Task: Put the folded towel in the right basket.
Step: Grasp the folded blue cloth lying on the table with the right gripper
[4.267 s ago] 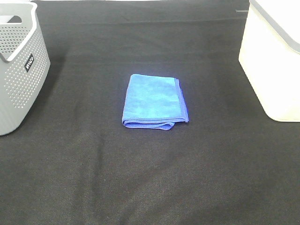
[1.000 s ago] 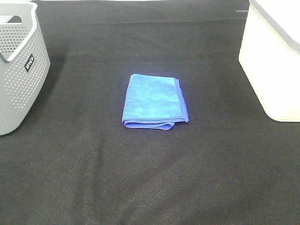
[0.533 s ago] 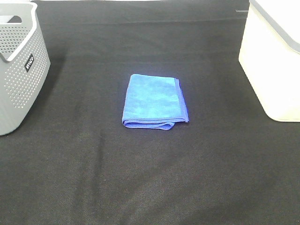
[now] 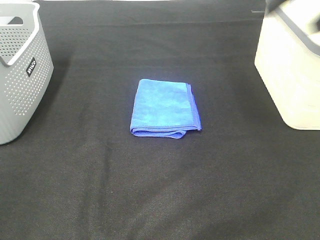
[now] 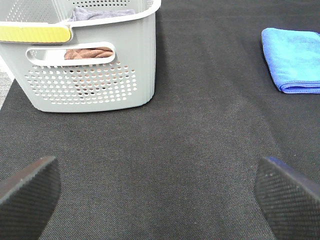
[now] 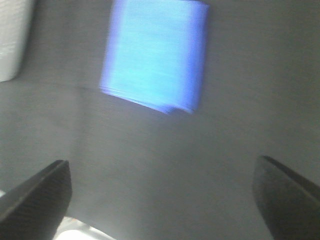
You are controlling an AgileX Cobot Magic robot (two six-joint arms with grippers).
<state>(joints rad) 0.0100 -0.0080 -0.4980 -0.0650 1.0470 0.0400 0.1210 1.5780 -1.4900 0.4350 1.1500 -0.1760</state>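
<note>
On the desk, folded towel: we see it alone.
Right basket: well apart, bare desk between.
Left end effector, right end effector: both gaping, empty.

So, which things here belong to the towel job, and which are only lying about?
For the job:
blue towel, folded on the table
white basket, on the right

Only lying about:
gray basket, on the left
brown cloth inside it
</note>
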